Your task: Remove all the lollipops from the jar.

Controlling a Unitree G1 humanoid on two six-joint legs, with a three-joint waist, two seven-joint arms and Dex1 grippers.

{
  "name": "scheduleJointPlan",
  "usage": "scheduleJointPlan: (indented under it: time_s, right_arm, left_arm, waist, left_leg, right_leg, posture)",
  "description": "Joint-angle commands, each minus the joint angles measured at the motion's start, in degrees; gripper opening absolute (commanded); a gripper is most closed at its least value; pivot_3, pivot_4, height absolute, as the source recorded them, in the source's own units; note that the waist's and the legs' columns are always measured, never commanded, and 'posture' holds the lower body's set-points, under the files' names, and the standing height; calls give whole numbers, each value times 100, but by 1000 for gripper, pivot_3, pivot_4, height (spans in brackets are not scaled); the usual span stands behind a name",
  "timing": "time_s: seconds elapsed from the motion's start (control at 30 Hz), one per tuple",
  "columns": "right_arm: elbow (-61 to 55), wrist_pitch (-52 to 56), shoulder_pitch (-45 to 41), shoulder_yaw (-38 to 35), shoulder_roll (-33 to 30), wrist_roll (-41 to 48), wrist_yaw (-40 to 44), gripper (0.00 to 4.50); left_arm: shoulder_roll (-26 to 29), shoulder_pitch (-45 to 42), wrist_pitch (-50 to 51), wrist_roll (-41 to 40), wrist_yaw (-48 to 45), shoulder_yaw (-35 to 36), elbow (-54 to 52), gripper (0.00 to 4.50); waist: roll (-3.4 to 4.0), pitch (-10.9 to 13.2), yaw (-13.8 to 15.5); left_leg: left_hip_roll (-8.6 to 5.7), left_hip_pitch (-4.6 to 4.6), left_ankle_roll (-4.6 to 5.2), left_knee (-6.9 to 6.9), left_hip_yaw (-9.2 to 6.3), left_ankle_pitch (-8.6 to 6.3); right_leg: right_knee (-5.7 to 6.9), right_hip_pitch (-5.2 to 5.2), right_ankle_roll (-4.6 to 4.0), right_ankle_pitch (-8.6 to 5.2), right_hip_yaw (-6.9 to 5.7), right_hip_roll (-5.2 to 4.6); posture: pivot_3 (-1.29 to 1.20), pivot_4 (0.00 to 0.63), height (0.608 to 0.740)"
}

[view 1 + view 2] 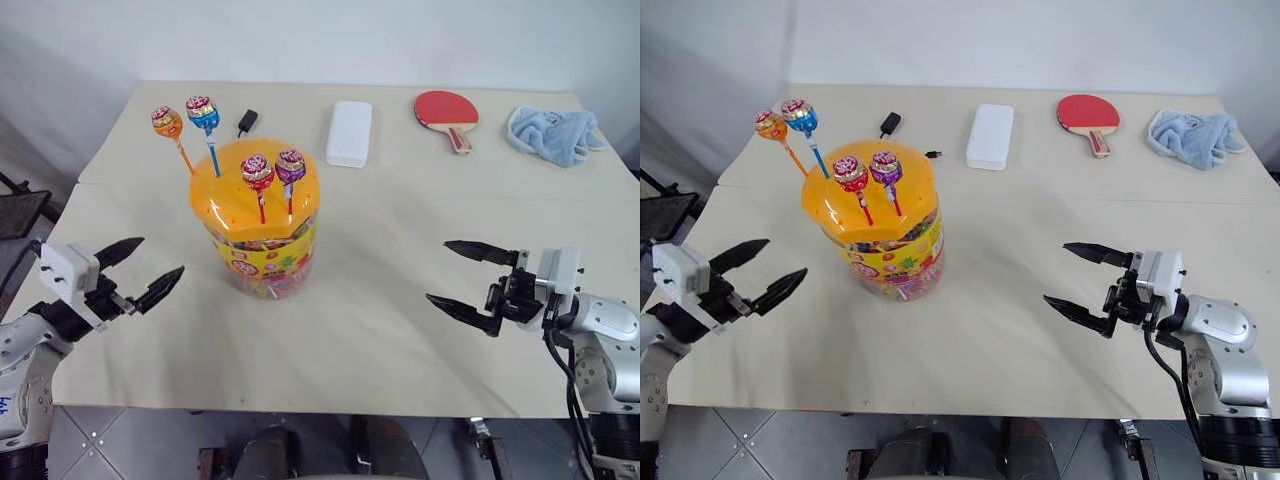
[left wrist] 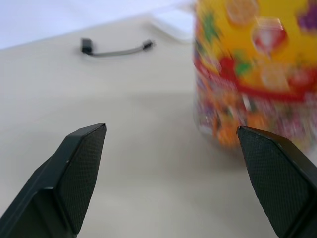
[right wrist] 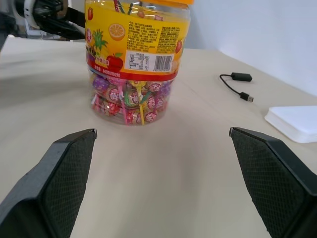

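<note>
Black fingers of left gripper and right gripper spread wide, empty, flanking the jar.

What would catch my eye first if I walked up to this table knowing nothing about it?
Most likely the jar near the table's middle: a clear tub with a bright orange lid and four lollipops standing up from it on thin sticks. Next, the two black pincers either side of it, the left gripper and right gripper, both with fingers spread wide. A red paddle lies at the far edge.
</note>
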Motion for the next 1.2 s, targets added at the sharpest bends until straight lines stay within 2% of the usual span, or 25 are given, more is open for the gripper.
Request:
scheduleJointPlan:
  time_s: [0.03,0.1,0.2,0.37,0.47,0.57,0.63,0.73,0.83,1.0,1.17,1.2]
  right_arm:
    - [-3,-40,-23,-85,-55,110,138,4500]
    - [10,-62,-98,-74,44,264,254,4500]
    - [-225,164,-235,-124,315,744,115,4500]
    - [-1144,730,-567,-84,430,1354,-330,4500]
    - [-1532,1033,-918,-115,398,1662,-647,4500]
    - [-1713,1268,-1283,-261,215,1844,-883,4500]
    - [-1755,1475,-1417,-335,-26,1914,-889,4500]
    - [-1778,1465,-1090,-295,-466,1699,-280,4500]
    - [-1734,1559,-1018,-317,-529,1758,-309,4500]
    - [-1591,1519,-1195,-200,-425,1606,-297,4500]
    - [-1642,1598,-1245,-241,-399,1658,-395,4500]
    - [-1670,1619,-1239,-253,-402,1678,-420,4500]
  left_arm:
    - [141,-88,218,-193,35,143,-251,4470]
    - [92,-178,191,-179,126,205,-198,4470]
    - [45,-148,394,-690,-104,547,-7,4470]
    - [85,284,1331,-1995,-607,1435,454,4470]
    - [208,602,1672,-2235,-806,1776,806,4470]
    - [361,550,1779,-2344,-949,1764,602,4470]
    - [442,262,1910,-2564,-909,1670,300,4470]
    - [600,-349,1880,-2526,-893,1234,-116,4470]
    - [723,-968,1836,-2370,-857,762,-283,4470]
    - [626,-2452,1584,-1930,-908,-168,391,4470]
    - [322,-3466,1527,-1657,-1279,-844,1255,4470]
    - [288,-3574,1500,-1615,-1362,-898,1379,4291]
  waist:
    - [0,0,-1]
    - [0,0,-3]
    - [0,0,-7]
    - [7,4,-55]
    - [6,3,-31]
    - [-7,-3,53]
    - [-9,-4,138]
    - [-28,-15,250]
    - [-29,-17,237]
    - [-29,-16,156]
    - [-30,-15,129]
    - [-30,-15,129]
  left_leg:
    - [-1,1,1,2,1,0]
    - [-1,2,1,4,1,1]
    - [1,3,1,4,0,1]
    - [4,1,-1,1,3,0]
    - [3,1,-1,2,0,0]
    - [1,-1,-1,6,-10,0]
    - [-5,-4,2,8,-12,-1]
    - [-19,-6,6,8,-27,0]
    - [-22,-5,9,4,-22,-2]
    - [-18,-1,12,7,-1,2]
    - [-17,-2,7,5,13,6]
    - [-17,-4,9,8,14,7]
  right_leg:
    - [1,1,0,0,0,0]
    - [2,3,1,0,0,2]
    - [4,2,0,0,1,4]
    - [6,-6,-1,-1,6,6]
    - [4,-4,-1,-1,3,5]
    - [2,-2,-1,-1,-3,1]
    - [0,-1,-1,0,-1,-10]
    - [-5,1,-1,0,-8,-28]
    - [-5,7,1,1,-9,-28]
    - [0,6,9,5,-4,4]
    - [5,-2,9,5,-17,34]
    - [5,-2,10,5,-25,37]
  posture:
    - [0,150,740]
    - [0,150,740]
    - [0,150,740]
    - [0,150,740]
    - [0,150,740]
    - [0,150,740]
    - [0,150,740]
    - [0,150,740]
    - [0,150,740]
    - [0,150,740]
    - [0,150,740]
    - [0,150,740]
